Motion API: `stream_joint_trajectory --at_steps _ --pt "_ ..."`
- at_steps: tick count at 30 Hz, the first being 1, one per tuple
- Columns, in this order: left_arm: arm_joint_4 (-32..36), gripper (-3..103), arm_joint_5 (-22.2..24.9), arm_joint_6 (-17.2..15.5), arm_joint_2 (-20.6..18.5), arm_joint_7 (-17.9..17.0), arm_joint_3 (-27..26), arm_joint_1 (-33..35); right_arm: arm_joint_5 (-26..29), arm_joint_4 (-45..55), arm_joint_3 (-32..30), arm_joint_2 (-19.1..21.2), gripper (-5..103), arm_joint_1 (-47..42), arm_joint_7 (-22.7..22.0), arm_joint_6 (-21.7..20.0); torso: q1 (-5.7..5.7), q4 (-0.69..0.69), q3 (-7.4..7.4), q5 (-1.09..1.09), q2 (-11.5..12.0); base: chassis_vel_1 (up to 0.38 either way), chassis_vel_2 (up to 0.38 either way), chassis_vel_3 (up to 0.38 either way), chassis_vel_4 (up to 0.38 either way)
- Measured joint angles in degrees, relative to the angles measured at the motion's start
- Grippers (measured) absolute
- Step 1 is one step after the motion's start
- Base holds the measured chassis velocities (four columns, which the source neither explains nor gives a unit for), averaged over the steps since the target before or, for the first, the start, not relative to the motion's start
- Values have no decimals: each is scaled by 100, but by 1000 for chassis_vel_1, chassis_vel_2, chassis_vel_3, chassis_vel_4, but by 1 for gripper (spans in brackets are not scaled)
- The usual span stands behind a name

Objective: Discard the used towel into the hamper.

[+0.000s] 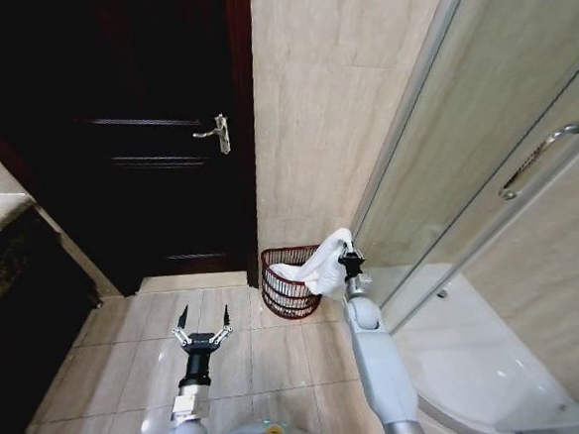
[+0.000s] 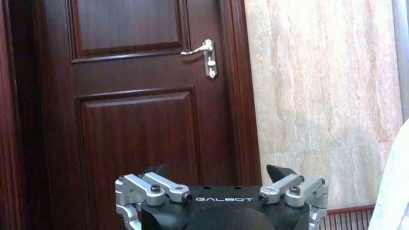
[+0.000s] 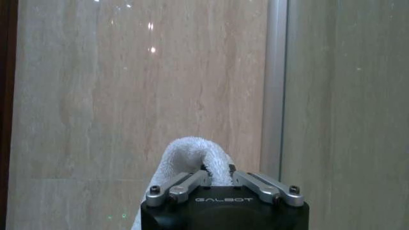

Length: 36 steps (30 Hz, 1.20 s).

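I see the white towel (image 1: 316,269) hanging over the hamper (image 1: 287,284), its lower end draped onto the basket's rim, in the corner between the tiled wall (image 1: 322,110) and the shower enclosure (image 1: 490,191). My right gripper (image 1: 348,253) pinches the towel's top fold. My left gripper (image 1: 202,328) hovers low over the floor tiles (image 1: 270,360), fingers spread, facing the dark door (image 1: 147,118).

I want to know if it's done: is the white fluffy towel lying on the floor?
No, the right gripper holds the white fluffy towel above the red-brown wire-mesh hamper.
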<state>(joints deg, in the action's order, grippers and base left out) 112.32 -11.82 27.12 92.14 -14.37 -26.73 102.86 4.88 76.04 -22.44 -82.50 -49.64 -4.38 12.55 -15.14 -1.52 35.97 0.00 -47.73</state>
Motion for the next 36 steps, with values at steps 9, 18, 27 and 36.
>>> stream_joint_trajectory --at_steps 9,18,27,36 --pt "-5 100 -8 -15 1 12 0 -5 -4 112 26 9 4 -17 -16 -41 77 -1 -91 0 169 0 0 0 0" --pt "-19 100 28 -10 1 36 0 -7 414 883 125 148 4 -317 -77 -1323 181 -1 -225 1 406 0 0 0 0" --pt "-51 100 38 -4 1 32 0 -23 287 730 43 167 4 -271 9 -962 278 -2 -355 1 635 0 0 0 0" --pt "-67 100 28 -3 0 51 0 -27 166 794 13 192 4 -200 16 -793 369 0 -485 1 855 0 0 0 0"
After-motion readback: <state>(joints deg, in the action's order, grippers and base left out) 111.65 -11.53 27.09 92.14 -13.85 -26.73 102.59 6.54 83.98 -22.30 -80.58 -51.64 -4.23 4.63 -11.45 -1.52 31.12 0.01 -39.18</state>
